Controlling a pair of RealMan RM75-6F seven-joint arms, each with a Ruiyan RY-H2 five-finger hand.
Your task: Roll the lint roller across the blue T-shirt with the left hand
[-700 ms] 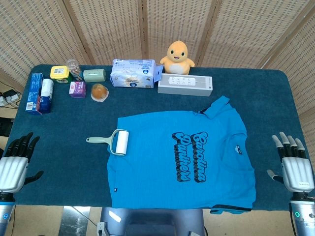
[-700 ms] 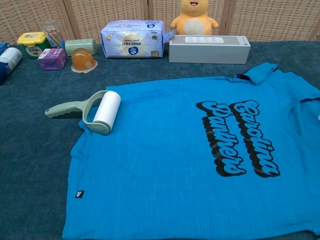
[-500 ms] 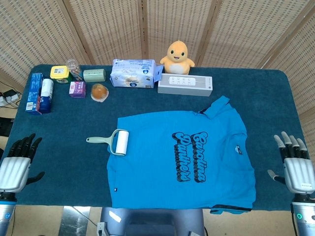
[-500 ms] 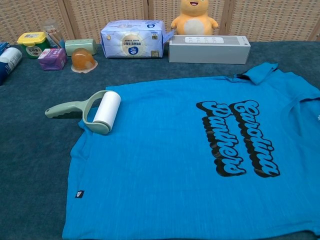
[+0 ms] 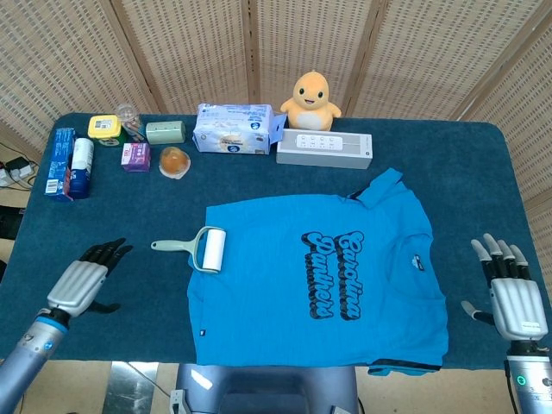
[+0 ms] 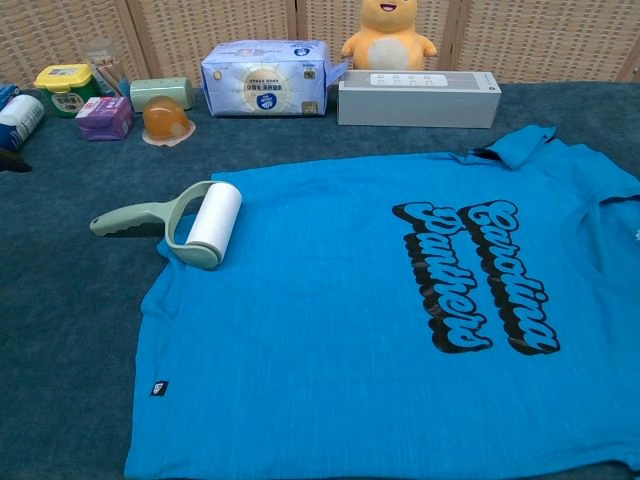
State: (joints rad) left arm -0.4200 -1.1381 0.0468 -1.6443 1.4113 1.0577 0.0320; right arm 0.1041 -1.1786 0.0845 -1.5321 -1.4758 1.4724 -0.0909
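A blue T-shirt (image 5: 319,280) (image 6: 380,320) with black lettering lies flat on the dark blue table. The lint roller (image 5: 200,247) (image 6: 185,224) has a pale green handle pointing left and its white roll resting on the shirt's hem edge, at the left. My left hand (image 5: 84,279) hovers over the table's front left, fingers spread and empty, a short way left of the handle. My right hand (image 5: 509,291) is at the front right edge, fingers apart, holding nothing. In the chest view only a dark fingertip (image 6: 12,166) of the left hand shows at the left border.
Along the back stand a tissue pack (image 5: 231,128), a yellow plush toy (image 5: 311,95), a white power strip (image 5: 323,149), a green case (image 5: 165,132), an orange cup (image 5: 174,161), a purple box (image 5: 135,156), a yellow tin (image 5: 103,128) and blue packages (image 5: 67,162).
My left hand has moved right and forward over the table toward the roller handle. The right hand shifted slightly. The roller and shirt stayed put.
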